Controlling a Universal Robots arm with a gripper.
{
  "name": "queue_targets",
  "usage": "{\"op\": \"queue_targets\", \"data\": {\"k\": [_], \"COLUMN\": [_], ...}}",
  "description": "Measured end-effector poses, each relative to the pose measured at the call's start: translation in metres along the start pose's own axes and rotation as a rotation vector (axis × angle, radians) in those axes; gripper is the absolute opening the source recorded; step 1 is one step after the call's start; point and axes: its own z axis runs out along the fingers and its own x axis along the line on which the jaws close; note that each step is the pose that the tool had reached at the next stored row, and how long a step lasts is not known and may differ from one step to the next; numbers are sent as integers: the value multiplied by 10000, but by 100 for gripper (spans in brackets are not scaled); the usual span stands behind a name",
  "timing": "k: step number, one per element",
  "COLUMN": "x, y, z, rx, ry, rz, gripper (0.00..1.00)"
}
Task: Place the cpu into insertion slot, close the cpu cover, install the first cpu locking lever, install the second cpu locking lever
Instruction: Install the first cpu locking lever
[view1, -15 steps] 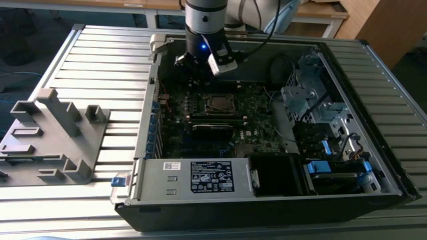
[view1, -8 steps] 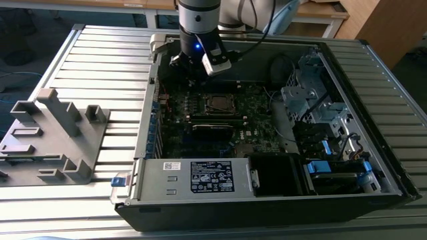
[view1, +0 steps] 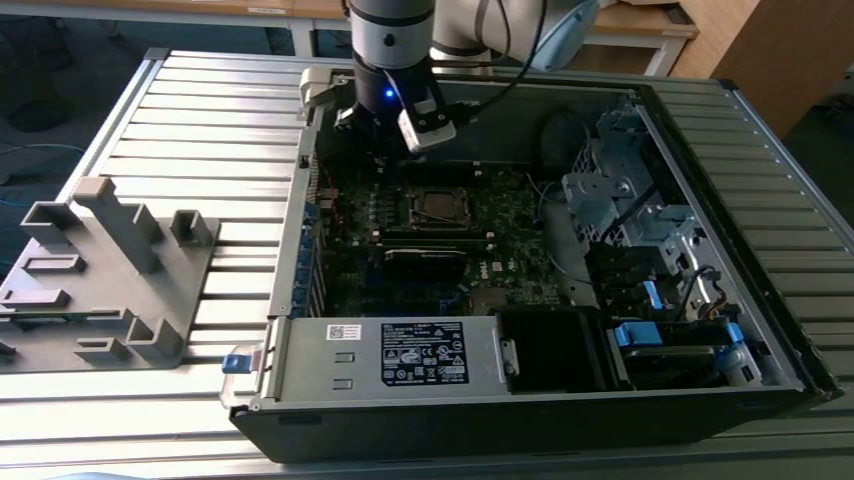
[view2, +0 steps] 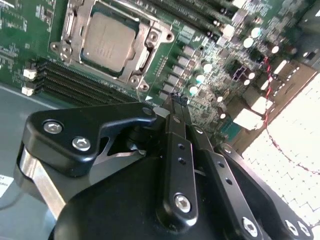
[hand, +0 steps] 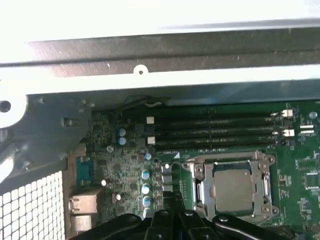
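Note:
The cpu (view2: 107, 41) (hand: 233, 190) lies flat in the insertion slot (view1: 441, 205) on the green motherboard, its dull silver top facing up. The cpu cover (view2: 142, 44) (hand: 265, 172), a silvery frame, lies flat around it in both wrist views, and the chip shows through its square opening. Thin metal levers run along the socket's sides; I cannot tell whether they are latched. My gripper (view2: 176, 99) (hand: 170, 207) (view1: 394, 150) hangs above the board beside the socket, a short way off it. Its black fingers (view2: 172, 135) are pressed together with nothing between them.
The open computer case (view1: 747, 200) has metal walls all around the board. Memory slots (hand: 215, 130) run next to the socket, with capacitors (hand: 145, 175) close by. A power supply (view1: 400, 355) and drive bays (view1: 627, 210) fill the case. A grey fixture (view1: 107, 270) stands on the slatted table.

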Motion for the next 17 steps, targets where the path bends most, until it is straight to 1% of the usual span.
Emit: {"op": "queue_targets", "data": {"k": [2, 4, 5, 6, 7, 9, 10, 11, 12, 13, 14, 15, 16, 17], "x": [11, 37, 48, 52, 55, 62, 65, 66, 66, 66, 67, 68, 69, 70], "y": [-1, -3, -3, -4, -5, -6, -7, -6, -6, -7, -8, -8, -8, -8], "z": [0, 0, 0, 0, 0, -1, -1, -1, 0, -1, -1, -1, -1, -1], "rx": [-12, -23, -46, -145, -288, -472, -545, -566, -567, -587, -699, -847, -873, -873], "ry": [-2, -8, -9, -2, 7, 21, 27, 28, 27, 29, 36, 46, 48, 48], "rz": [2, 0, 0, -1, 2, 5, 7, 7, 8, 8, 8, 10, 11, 11], "gripper": [11, 11, 11, 11, 11, 11, 11, 11, 11, 11, 11, 11, 11, 11]}}
